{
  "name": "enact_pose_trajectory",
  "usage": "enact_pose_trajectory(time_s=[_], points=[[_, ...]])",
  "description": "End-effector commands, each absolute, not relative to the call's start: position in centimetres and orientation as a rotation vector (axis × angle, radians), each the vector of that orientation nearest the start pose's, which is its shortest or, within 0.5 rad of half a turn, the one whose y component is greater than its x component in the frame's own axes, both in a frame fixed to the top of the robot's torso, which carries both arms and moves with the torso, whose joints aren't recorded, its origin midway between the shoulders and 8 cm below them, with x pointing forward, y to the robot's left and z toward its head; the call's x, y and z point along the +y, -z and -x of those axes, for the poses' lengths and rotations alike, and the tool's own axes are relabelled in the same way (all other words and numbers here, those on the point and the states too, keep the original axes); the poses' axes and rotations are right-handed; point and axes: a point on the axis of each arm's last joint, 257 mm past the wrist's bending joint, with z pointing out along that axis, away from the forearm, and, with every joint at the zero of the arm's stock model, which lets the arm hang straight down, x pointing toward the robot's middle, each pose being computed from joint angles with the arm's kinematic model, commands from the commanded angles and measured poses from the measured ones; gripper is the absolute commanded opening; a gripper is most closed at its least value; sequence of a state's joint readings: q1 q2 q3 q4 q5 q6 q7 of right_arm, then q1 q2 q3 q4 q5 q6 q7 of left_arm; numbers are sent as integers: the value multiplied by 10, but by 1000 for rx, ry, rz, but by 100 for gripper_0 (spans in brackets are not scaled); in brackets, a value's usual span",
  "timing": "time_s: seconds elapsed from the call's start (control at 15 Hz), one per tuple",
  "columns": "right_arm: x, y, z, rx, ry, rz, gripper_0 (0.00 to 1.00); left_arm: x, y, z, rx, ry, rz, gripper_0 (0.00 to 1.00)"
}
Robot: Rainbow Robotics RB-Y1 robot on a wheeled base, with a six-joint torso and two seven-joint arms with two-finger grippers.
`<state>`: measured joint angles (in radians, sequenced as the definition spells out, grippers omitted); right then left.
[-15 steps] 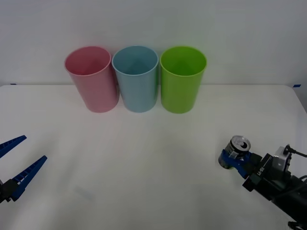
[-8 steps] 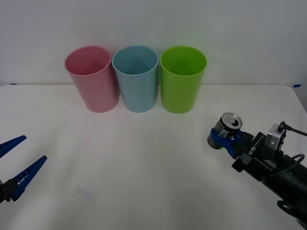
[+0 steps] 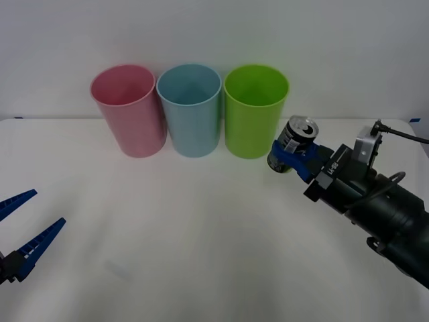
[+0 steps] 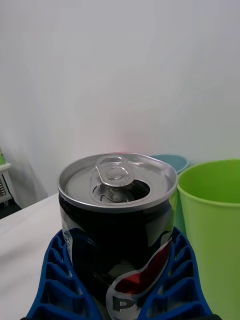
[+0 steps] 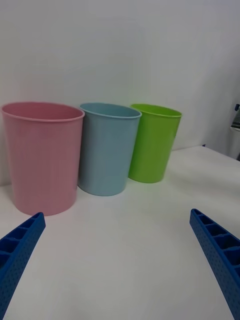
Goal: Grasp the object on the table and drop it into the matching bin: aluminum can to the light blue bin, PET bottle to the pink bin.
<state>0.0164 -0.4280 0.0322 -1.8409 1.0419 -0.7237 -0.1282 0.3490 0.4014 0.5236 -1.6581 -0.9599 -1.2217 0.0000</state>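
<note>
The aluminum can (image 3: pixel 293 143), silver-topped with a dark label and a pull tab, is held above the white table (image 3: pixel 201 228), just right of the lime green cup. My right gripper (image 3: pixel 289 158) is shut on it, blue fingers on both sides of the can (image 4: pixel 118 225). At the back stand the pink bin (image 3: pixel 129 109) and, right of it, the light blue bin (image 3: pixel 192 108); the can is to the right of both, past the green cup. My left gripper (image 3: pixel 21 231) is held open above the table at the left edge, with its fingers (image 5: pixel 17 250) spread wide.
A lime green cup (image 3: pixel 255 110) stands right of the light blue bin, close beside the held can. The three cups (image 5: pixel 105 147) form a row against the white back wall. The table's middle and front are bare white surface.
My right gripper has lifted the can and carried it back and to the left, from the table's right side up beside the green cup. The left arm has stayed still.
</note>
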Motion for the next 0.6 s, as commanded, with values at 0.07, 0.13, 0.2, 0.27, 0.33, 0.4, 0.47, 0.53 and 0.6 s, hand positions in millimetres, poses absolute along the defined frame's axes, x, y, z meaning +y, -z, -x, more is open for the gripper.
enact_pose_trajectory(time_s=[0.07, 0.13, 0.2, 0.27, 0.33, 0.4, 0.47, 0.53, 0.6], points=[[-106, 70, -455, 1269, -794, 569, 0, 330, 169, -342, 1441, 567, -465, 100], [-101, 65, -462, 1266, -784, 563, 0, 330, 169, -342, 1441, 567, -465, 100], [-97, 57, -468, 1254, -762, 562, 0, 330, 169, -342, 1441, 567, -465, 100], [-92, 53, -474, 1249, -750, 558, 0, 330, 169, -342, 1441, 567, -465, 100], [-85, 48, -481, 1245, -750, 557, 0, 330, 169, -342, 1441, 567, -465, 100], [-79, 46, -488, 1242, -759, 560, 0, 330, 169, -342, 1441, 567, -465, 100], [-72, 42, -498, 1237, -757, 567, 0, 330, 169, -342, 1441, 567, -465, 100], [-69, 40, -504, 1235, -748, 571, 0, 330, 169, -342, 1441, 567, -465, 100], [-62, 38, -515, 1233, -742, 572, 0, 330, 169, -342, 1441, 567, -465, 100]])
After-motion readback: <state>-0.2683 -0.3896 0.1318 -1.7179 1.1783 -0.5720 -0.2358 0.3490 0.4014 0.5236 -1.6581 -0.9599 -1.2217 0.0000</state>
